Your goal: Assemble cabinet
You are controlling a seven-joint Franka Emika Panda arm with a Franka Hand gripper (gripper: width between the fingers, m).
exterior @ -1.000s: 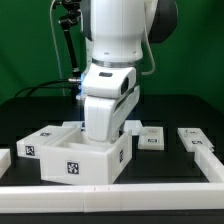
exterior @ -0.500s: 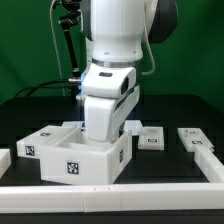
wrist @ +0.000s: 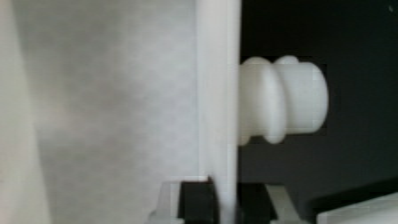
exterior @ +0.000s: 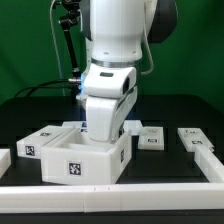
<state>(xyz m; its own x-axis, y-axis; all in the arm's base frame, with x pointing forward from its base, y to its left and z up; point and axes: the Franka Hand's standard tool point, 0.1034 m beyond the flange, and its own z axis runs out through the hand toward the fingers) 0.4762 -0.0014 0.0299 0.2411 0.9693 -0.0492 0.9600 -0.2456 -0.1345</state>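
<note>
The white cabinet shell [exterior: 75,155] with black-and-white tags stands at the front left of the black table. My gripper [exterior: 101,133] reaches down into its open top, and the shell's wall hides the fingertips in the exterior view. In the wrist view my gripper [wrist: 222,205] is shut on the thin edge of a white cabinet panel [wrist: 107,100]. One dark finger pad [wrist: 196,205] lies on each side of the edge. A round white knob [wrist: 285,98] sticks out from the panel's side.
A small white tagged block [exterior: 150,138] lies just to the exterior view's right of the shell, and another tagged part [exterior: 195,138] lies further right. A white rail [exterior: 110,190] runs along the front edge. A dark stand [exterior: 66,40] rises at the back.
</note>
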